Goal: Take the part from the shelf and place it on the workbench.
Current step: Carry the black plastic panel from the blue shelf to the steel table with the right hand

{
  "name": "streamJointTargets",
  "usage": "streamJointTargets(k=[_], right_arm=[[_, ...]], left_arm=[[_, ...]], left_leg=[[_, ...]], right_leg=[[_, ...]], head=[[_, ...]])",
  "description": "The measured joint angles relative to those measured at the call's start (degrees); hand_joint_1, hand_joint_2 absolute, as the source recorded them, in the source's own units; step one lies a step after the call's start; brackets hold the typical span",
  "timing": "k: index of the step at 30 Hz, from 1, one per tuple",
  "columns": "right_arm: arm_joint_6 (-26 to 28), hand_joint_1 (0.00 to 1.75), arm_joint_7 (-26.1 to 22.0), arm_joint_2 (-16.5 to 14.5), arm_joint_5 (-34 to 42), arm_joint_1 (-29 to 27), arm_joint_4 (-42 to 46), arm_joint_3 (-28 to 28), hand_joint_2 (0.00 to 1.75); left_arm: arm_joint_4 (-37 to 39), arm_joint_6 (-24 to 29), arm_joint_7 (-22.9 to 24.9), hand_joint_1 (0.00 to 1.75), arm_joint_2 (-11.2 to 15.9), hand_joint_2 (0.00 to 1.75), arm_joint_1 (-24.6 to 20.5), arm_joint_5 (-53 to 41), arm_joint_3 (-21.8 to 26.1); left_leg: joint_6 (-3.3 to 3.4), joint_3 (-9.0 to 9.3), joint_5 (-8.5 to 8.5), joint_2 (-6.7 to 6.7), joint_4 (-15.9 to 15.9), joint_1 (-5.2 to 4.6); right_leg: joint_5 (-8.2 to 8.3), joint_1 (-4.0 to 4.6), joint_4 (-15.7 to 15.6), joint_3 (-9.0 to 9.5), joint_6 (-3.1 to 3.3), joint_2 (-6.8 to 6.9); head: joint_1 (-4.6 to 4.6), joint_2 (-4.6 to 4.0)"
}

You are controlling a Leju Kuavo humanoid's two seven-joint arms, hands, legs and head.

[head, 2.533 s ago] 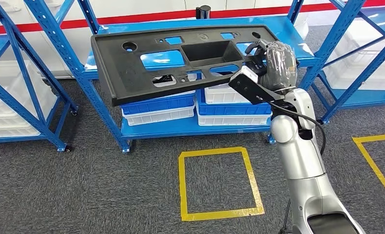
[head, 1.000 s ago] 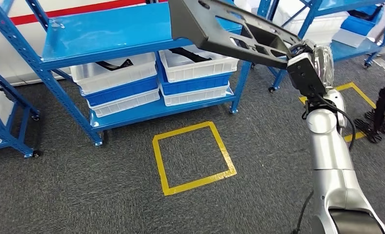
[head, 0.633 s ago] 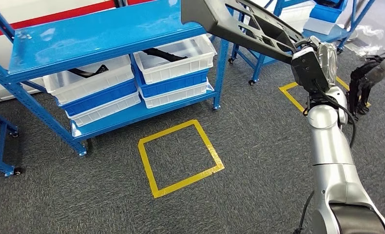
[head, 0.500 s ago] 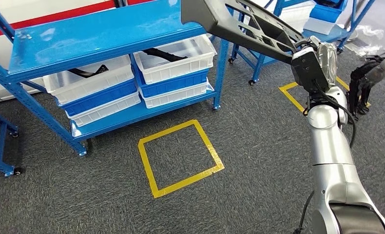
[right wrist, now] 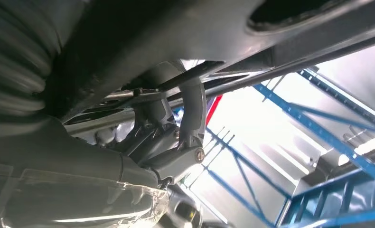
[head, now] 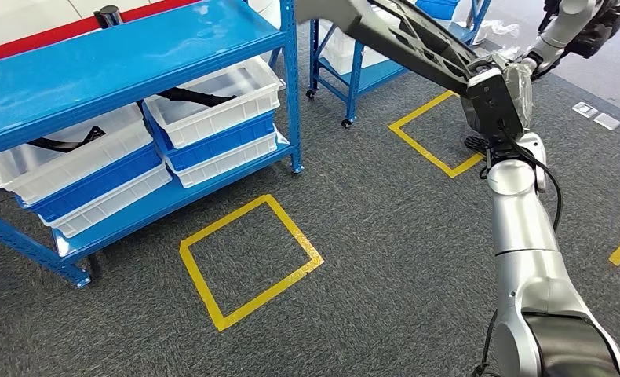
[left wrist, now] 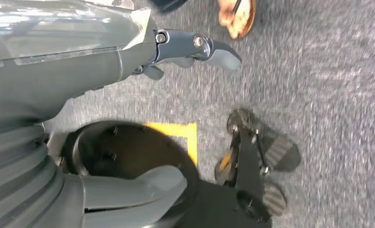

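In front, the right hand (head: 505, 88) gripped one end of the long black perforated plastic panel (head: 401, 35), its length stretching up and leftward, clear of the blue metal shelf (head: 126, 67), while the left hand (left wrist: 128, 61) hung empty, fingers apart.

Right arm raised forward, right hand (head: 514, 85) gripping in front, left hand (left wrist: 128, 57) hanging, fingers apart
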State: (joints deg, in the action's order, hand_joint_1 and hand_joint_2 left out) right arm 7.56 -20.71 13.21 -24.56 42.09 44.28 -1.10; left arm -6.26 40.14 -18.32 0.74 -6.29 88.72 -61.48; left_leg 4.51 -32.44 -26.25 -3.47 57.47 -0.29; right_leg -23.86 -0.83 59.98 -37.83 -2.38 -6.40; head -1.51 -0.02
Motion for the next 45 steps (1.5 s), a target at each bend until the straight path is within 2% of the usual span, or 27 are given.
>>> streamJointTargets(k=[2, 3, 5, 6, 8, 9, 11, 13, 15, 17, 19, 20, 21, 23, 25, 27, 29, 31, 33, 35, 36, 37, 38, 40, 42, 44, 45], right_arm=[[0.2, 1.75, -0.6, 0.2, 0.5, -0.1, -0.4, 0.1, 1.75], [0.3, 1.75, -0.8, 0.2, 0.8, -0.4, -0.4, 0.1, 1.75], [0.3, 1.75, -1.0, 0.2, 1.2, -1.5, -0.4, 0.2, 1.75], [0.3, 1.75, -1.0, 0.3, 1.3, -2.0, -0.4, 0.2, 1.75], [0.3, 1.75, -1.0, 0.5, 1.3, -2.5, -0.3, 0.3, 1.75], [0.3, 1.75, -1.0, 0.6, 1.3, -2.6, -0.3, 0.3, 1.75], [0.3, 1.75, -1.0, 0.6, 1.3, -2.7, -0.1, 0.3, 1.75], [0.3, 1.75, -1.0, 0.8, 1.3, -3.1, -0.1, 0.3, 1.75], [0.3, 1.75, -1.0, 1.0, 1.3, -3.3, -0.1, 0.3, 1.75], [0.3, 1.75, -1.0, 1.0, 1.3, -3.3, 0.0, 0.3, 1.75], [0.3, 1.75, -1.1, 0.8, 1.3, -3.4, 0.0, 0.3, 1.75], [0.3, 1.75, -1.0, 0.8, 1.3, -3.5, 0.0, 0.3, 1.75], [0.3, 1.75, -1.0, 0.7, 1.3, -3.7, 0.0, 0.3, 1.75], [0.3, 1.75, -1.0, 0.8, 1.4, -3.9, 0.1, 0.3, 1.75], [0.3, 1.75, -1.0, 1.0, 2.5, -4.6, 1.0, 0.2, 1.75], [0.2, 1.75, -0.8, 1.6, 4.9, -7.1, 3.7, -0.2, 1.75], [0.1, 1.75, -0.5, 2.7, 7.0, -11.4, 7.7, -1.0, 1.75], [0.1, 1.75, -0.4, 3.9, 7.8, -16.0, 11.9, -2.3, 1.75], [0.1, 1.75, -0.4, 4.5, 8.2, -19.8, 15.9, -3.7, 1.75], [0.3, 1.75, -0.3, 4.8, 7.9, -23.1, 19.1, -5.1, 1.75], [0.5, 1.75, 0.1, 5.0, 7.4, -25.0, 20.8, -5.9, 1.75], [0.8, 1.75, 0.6, 5.2, 6.8, -27.3, 22.9, -7.0, 1.75], [1.0, 1.75, 1.3, 5.3, 6.1, -30.1, 25.8, -8.4, 1.75], [0.6, 1.75, 2.2, 4.9, 5.3, -35.3, 31.7, -11.2, 1.75], [-0.3, 1.75, 2.5, 4.0, 5.0, -38.9, 36.1, -13.5, 1.75], [-0.8, 1.75, 2.7, 3.2, 4.9, -42.0, 39.4, -15.4, 1.75], [-1.0, 1.75, 2.7, 3.0, 4.9, -43.2, 40.7, -16.2, 1.75]], left_arm=[[0.2, 0.2, 0.0, 0.00, 0.2, 1.75, 0.2, 0.0, 0.3], [0.2, 0.2, 0.1, 0.00, 0.2, 1.75, 0.3, 0.0, 0.4], [0.3, 0.2, 0.1, 0.00, 0.1, 1.75, 0.5, 0.0, 0.5], [0.3, 0.2, 0.1, 0.00, 0.1, 1.75, 0.5, 0.0, 0.5], [0.3, 0.2, 0.1, 0.00, 0.1, 1.75, 0.5, 0.0, 0.5], [0.4, 0.2, 0.1, 0.00, 0.2, 1.75, 0.4, 0.0, 0.5], [0.5, 0.3, 0.1, 0.00, 0.3, 1.75, 0.4, 0.0, 0.5], [0.6, 0.3, 0.1, 0.00, 0.2, 1.75, 0.3, 0.0, 0.5], [0.7, 0.4, 0.1, 0.00, 0.3, 1.75, 0.2, -0.1, 0.5], [0.7, 0.4, 0.1, 0.00, 0.3, 1.75, 0.3, -0.1, 0.5], [0.7, 0.4, 0.1, 0.00, 0.3, 1.75, 0.4, -0.1, 0.5], [0.7, 0.4, 0.1, 0.00, 0.3, 1.75, 0.5, -0.1, 0.5], [0.7, 0.4, 0.1, 0.00, 0.3, 1.75, 0.5, -0.1, 0.5], [0.7, 0.4, 0.0, 0.00, 0.3, 1.75, 0.4, -0.1, 0.5], [0.8, 0.4, -0.2, 0.00, 0.5, 1.75, 0.4, -0.4, 0.5], [0.8, 0.3, -0.5, 0.00, 0.6, 1.75, 0.3, -1.2, 0.2], [0.8, -0.1, -1.1, 0.00, 0.7, 1.75, 0.2, -1.7, -0.3], [0.8, -1.2, -2.3, 0.00, 0.8, 1.75, 0.2, -1.1, -0.5], [0.7, -2.6, -3.7, 0.00, 0.8, 1.75, 0.4, -0.2, 0.2], [0.7, -3.5, -4.8, 0.00, 0.8, 1.75, 0.5, 0.0, 1.6], [0.7, -4.2, -5.7, 0.00, 0.7, 1.75, 0.5, 0.0, 2.6], [0.6, -5.0, -7.0, 0.00, 0.6, 1.75, 0.5, 0.0, 4.0], [0.5, -6.0, -8.6, 0.00, 0.5, 1.75, 0.5, 0.0, 5.5], [0.3, -7.7, -11.2, 0.00, 0.6, 1.75, 0.4, -0.1, 8.1], [0.2, -8.8, -12.2, 0.00, 0.7, 1.75, 0.2, -0.4, 9.3], [0.1, -9.3, -12.5, 0.00, 0.8, 1.75, 0.0, -0.6, 10.0], [0.1, -9.4, -12.6, 0.00, 0.8, 1.75, -0.1, -0.6, 10.3]], left_leg=[[-0.39, 0.21, 0.68, 2.00, -1.0, 0.27], [-0.39, 0.13, 0.73, 2.91, -1.1, 0.32], [-0.59, 0.02, 0.70, 4.70, -1.1, 0.47], [-0.82, -0.03, 0.64, 5.54, -1.0, 0.60], [-1.58, -0.08, 0.31, 7.15, -0.5, 0.87], [-2.09, -0.15, 0.05, 7.85, -0.2, 0.82], [-2.93, -0.19, -0.40, 8.94, 0.4, 0.55], [-3.34, -0.08, -0.49, 9.90, 0.5, 0.51], [-3.77, -0.35, -1.50, 8.73, 1.4, 0.93], [-4.11, -2.40, -5.00, 5.51, 6.3, 1.28], [-4.03, -6.01, -8.87, 3.75, 14.3, 1.29], [-3.85, -7.27, -9.60, 3.54, 17.0, 1.27], [-3.54, -7.58, -9.22, 3.41, 17.6, 1.23], [-2.46, -4.69, -5.57, 2.36, 11.8, 1.03], [-1.34, -0.89, -2.66, -0.29, 4.4, 0.84], [-1.04, 0.40, -2.25, -1.44, 1.9, 0.49], [-1.16, 0.65, -1.73, -0.28, 1.2, 0.29], [-1.18, 1.02, -0.94, 1.02, 0.0, 0.49], [-1.14, 1.09, -0.53, 2.59, -0.6, 0.53], [-1.12, 0.92, -0.53, 4.38, -0.6, 0.49], [-1.16, 0.87, -0.56, 5.23, -0.6, 0.52], [-1.25, 0.86, -0.62, 6.00, -0.6, 0.61], [-1.45, 0.90, -0.75, 6.64, -0.5, 0.70], [-2.13, 1.03, -1.23, 7.67, -0.1, 0.58], [-2.82, 1.28, -1.74, 8.82, 0.1, 0.09], [-3.23, 1.66, -2.05, 10.08, 0.1, -0.06], [-3.48, 1.73, -2.56, 9.69, 0.4, 0.13]], right_leg=[[-2.56, 0.12, 5.1, -2.56, 0.08, 3.78], [-4.15, 0.01, 8.7, -4.10, 0.04, 4.99], [-5.71, -0.58, 13.3, -5.82, -0.71, 5.83], [-5.29, -0.91, 12.5, -5.08, -1.42, 6.15], [-3.07, -1.47, 5.3, -0.81, -3.01, 7.68], [-2.05, -1.49, 1.7, 1.37, -3.49, 8.78], [-1.34, -1.26, -1.4, 3.20, -3.02, 9.74], [-1.17, -1.12, -1.1, 2.82, -1.85, 8.58], [-0.89, -1.41, -1.1, 2.51, -0.92, 7.43], [-0.59, -1.54, -1.1, 2.23, -0.09, 6.34], [-0.34, -1.21, -1.1, 1.85, 0.44, 5.11], [-0.22, -0.98, -1.1, 1.68, 0.63, 4.43], [-0.09, -0.75, -1.1, 1.56, 0.81, 3.72], [0.14, -0.39, -1.1, 1.49, 0.91, 2.21], [0.40, -0.28, -1.1, 1.36, 0.64, 0.90], [0.75, -0.52, -1.2, 1.07, 0.08, 0.02], [1.05, -0.61, -1.4, 0.76, -0.59, -0.41], [0.01, -0.26, 0.4, -0.36, -0.80, 1.77], [-3.04, -0.03, 6.3, -3.17, -0.59, 4.68], [-5.73, -0.20, 13.1, -6.05, -0.80, 5.51], [-6.06, -0.40, 14.3, -6.28, -1.22, 5.73], [-5.52, -0.63, 12.9, -5.11, -1.86, 6.06], [-4.37, -0.88, 9.1, -2.66, -2.59, 6.92], [-2.51, -1.04, 0.9, 2.34, -3.38, 9.93], [-2.09, -0.85, -1.8, 3.98, -2.65, 11.15], [-1.91, -0.93, -1.6, 3.81, -1.56, 9.61], [-1.80, -1.14, -1.6, 3.71, -1.16, 8.86]], head=[[-0.29, 0.01], [-0.46, 0.01], [-0.47, 0.01], [-0.48, 0.01], [-0.50, 0.00], [-0.51, 0.00], [-0.42, 0.01], [-0.27, 0.01], [-0.21, 0.01], [-0.11, 0.01], [-0.03, 0.00], [-0.03, 0.00], [-0.03, 0.00], [-0.03, 0.00], [-0.10, 0.00], [-0.01, 0.00], [0.13, 0.00], [-0.13, 0.01], [-0.53, 0.01], [-0.69, 0.00], [-0.68, 0.00], [-0.69, 0.00], [-0.70, 0.00], [-0.80, 0.00], [-0.70, 0.00], [-0.49, 0.00], [-0.44, 0.00]])
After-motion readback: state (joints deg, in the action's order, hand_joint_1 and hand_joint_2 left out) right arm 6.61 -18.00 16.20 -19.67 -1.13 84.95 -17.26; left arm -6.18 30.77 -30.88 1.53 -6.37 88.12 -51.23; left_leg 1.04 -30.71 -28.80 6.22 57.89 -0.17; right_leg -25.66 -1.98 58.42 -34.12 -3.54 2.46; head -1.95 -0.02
